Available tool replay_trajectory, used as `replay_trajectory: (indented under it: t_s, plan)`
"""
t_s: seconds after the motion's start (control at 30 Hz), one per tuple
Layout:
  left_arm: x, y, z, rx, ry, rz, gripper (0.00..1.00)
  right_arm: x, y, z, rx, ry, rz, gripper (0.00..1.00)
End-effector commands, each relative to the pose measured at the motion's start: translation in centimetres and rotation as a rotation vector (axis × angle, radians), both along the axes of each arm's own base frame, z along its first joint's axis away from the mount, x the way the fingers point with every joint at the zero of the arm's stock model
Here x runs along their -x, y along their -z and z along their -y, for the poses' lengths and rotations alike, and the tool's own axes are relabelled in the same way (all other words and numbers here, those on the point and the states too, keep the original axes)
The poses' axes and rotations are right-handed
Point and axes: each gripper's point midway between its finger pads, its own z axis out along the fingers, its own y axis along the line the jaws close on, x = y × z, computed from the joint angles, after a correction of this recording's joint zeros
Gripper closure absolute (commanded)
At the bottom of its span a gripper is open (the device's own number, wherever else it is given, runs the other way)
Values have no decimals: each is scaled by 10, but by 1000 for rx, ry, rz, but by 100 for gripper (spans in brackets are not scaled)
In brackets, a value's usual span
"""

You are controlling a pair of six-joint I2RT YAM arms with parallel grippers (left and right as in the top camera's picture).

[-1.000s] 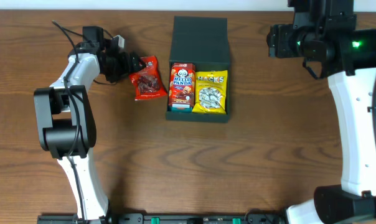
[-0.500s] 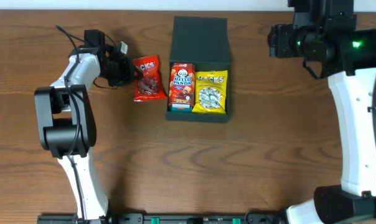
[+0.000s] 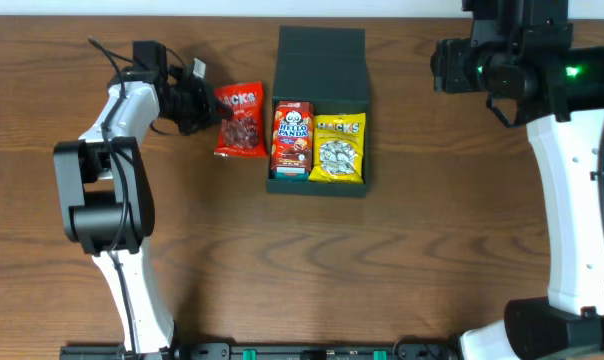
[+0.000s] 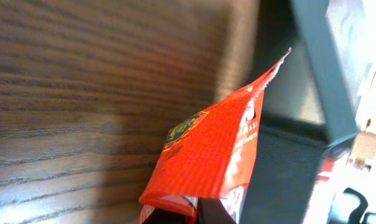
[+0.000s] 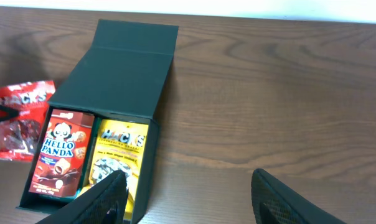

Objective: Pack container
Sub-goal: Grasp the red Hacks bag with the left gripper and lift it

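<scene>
The container (image 3: 320, 58) is a dark teal box lying open at the table's back middle, its lid flipped away. Inside lie a red Hello Panda box (image 3: 292, 138) and a yellow Hacks bag (image 3: 338, 148). A red Hacks bag (image 3: 239, 122) lies just left of the container, and my left gripper (image 3: 208, 108) is shut on its left edge. In the left wrist view the red bag (image 4: 213, 149) runs from my jaws toward the container's wall (image 4: 281, 168). My right gripper (image 5: 188, 202) hangs open and holds nothing, high to the right of the container (image 5: 122, 68).
The wooden table (image 3: 382, 260) runs bare in front of the container. My right arm (image 3: 572, 150) stands along the right side, and the left arm's base (image 3: 102, 200) stands at the left.
My left gripper has shut on the red Hacks bag and turned it straight, shifting it slightly back beside the container. The right arm has stayed put.
</scene>
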Motion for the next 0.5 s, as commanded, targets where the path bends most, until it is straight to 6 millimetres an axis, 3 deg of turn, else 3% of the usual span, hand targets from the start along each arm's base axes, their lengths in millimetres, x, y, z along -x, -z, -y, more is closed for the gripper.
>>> replay_trajectory:
  t_s: [0.0, 0.1, 0.23, 0.33, 0.47]
  plan:
    - [-17, -85, -4, 12, -59, 146, 94, 0, -1, 3, 4, -3, 4, 36]
    - [-15, -134, 0, 34, -92, 207, 94, 0, -1, 3, 5, -3, 5, 36]
    - [6, -180, 19, 72, -87, 230, 94, 0, -1, 4, 7, 0, 5, 39]
    - [28, -196, 48, 92, -21, 225, 94, 0, -1, 9, 10, 12, 3, 39]
    - [50, -194, 97, 97, 86, 195, 94, 1, -5, 23, 2, 54, 11, 38]
